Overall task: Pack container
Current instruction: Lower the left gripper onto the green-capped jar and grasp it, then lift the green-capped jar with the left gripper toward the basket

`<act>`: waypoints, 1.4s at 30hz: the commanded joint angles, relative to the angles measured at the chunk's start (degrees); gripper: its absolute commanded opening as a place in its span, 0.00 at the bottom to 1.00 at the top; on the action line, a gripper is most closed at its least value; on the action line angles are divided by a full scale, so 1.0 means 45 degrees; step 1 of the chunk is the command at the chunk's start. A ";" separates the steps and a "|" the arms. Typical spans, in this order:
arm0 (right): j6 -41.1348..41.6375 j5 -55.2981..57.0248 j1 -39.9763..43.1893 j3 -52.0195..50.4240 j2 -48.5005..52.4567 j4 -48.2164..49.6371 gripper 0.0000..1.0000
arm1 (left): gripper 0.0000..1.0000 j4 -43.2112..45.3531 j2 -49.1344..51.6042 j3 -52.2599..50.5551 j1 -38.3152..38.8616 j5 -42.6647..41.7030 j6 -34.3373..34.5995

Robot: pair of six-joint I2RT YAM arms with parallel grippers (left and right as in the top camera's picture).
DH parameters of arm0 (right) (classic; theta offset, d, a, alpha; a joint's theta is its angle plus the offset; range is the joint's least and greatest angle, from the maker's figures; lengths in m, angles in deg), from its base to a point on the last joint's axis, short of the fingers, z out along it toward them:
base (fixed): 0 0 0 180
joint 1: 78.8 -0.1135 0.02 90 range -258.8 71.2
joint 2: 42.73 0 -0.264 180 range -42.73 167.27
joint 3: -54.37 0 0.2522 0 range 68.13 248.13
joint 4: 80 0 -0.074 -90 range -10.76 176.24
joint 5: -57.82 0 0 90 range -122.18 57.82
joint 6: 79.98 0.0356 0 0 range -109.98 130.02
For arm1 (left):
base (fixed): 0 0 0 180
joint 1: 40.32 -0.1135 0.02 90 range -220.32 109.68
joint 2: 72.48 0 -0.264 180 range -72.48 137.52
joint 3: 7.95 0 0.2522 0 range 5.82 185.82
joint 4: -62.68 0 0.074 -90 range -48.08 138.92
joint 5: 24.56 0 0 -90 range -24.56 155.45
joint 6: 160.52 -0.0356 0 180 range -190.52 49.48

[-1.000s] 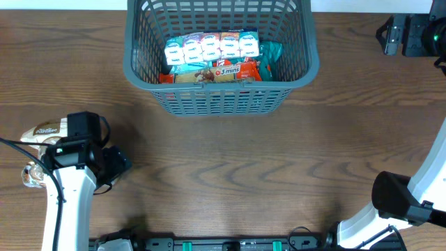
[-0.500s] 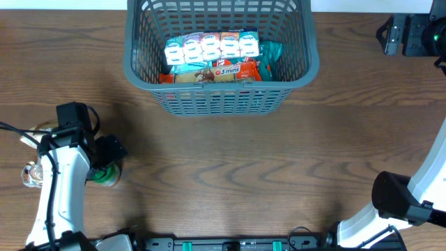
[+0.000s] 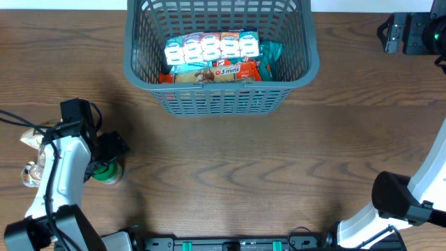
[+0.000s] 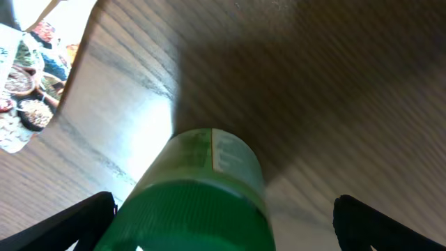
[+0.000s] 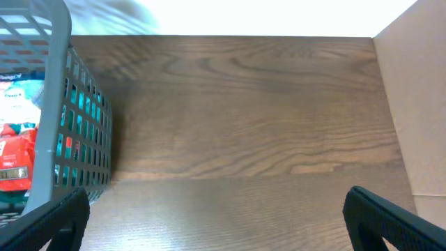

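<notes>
The dark grey slatted basket stands at the table's far middle, holding several snack packs. It also shows at the left of the right wrist view. A small green-capped bottle stands on the table at the left. My left gripper is open and sits over this bottle; in the left wrist view the green cap lies between the spread fingers, which do not touch it. My right gripper is open and empty near the far right edge.
A snack pouch and a small clear-wrapped item lie on the table at the far left, beside the left arm. The pouch also shows in the left wrist view. A pale wall borders the table on the right.
My left gripper has moved slightly toward the far side and come down over the green-capped bottle. The right arm has not moved.
</notes>
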 commanded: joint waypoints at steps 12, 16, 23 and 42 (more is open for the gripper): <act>-0.0097 -0.0039 0.0068 -0.0034 -0.0034 -0.0005 0.99 | 0.98 0.0952 0.0597 -0.1350 -0.0068 -0.0325 0.0126; -0.0097 -0.0044 0.0068 -0.0034 -0.0034 -0.0005 0.99 | 0.98 0.1035 0.0597 -0.1520 -0.0068 -0.0325 0.0126; -0.0097 -0.0039 0.0068 -0.0034 -0.0034 -0.0233 0.99 | 0.95 0.1205 0.0597 -0.1515 -0.0068 -0.0325 0.0126; -0.0092 -0.0044 0.0068 -0.0034 -0.0034 -0.0340 0.99 | 0.06 -0.0039 0.0248 0.0495 -0.0053 -0.0335 0.0117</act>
